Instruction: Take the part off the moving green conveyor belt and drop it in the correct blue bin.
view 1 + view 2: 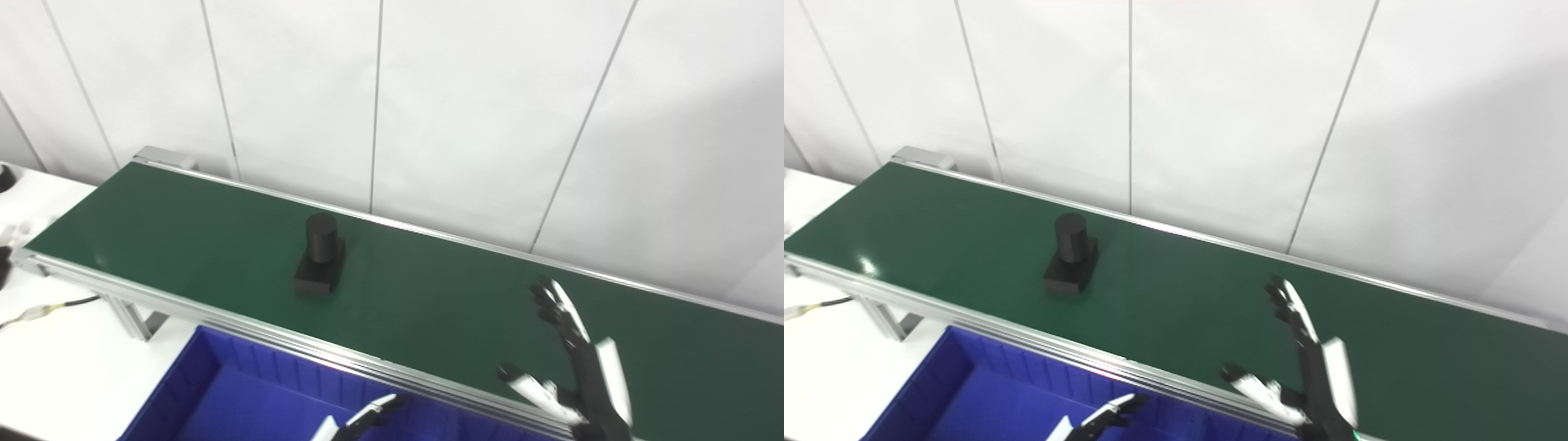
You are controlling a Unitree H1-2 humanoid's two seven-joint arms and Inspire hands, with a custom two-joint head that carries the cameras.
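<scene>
1. The part (320, 256) is all black: a short upright cylinder standing on a flat rectangular base. Matte, no markings I can make out.
2. It sits on the green belt (429, 294), left of the middle, roughly halfway between the near and far rails, touching nothing else.
3. Right hand (572, 361) is up over the right part of the belt, fingers spread and pointing away, thumb sticking out to the left. It holds nothing and is well apart from the part.
4. Left hand (1096, 419) barely pokes in at the bottom edge, over the blue bin (202, 380). Only a couple of fingertips show, so I can't tell if it's spread or curled.
5. The bin sits just near of the belt's silver rail (245, 324), below the part.
6. White panelled wall (490, 122) runs behind the belt; a white table (61, 355) with a cable (43, 308) is at the left.
7. Bare belt between right hand and part.
</scene>
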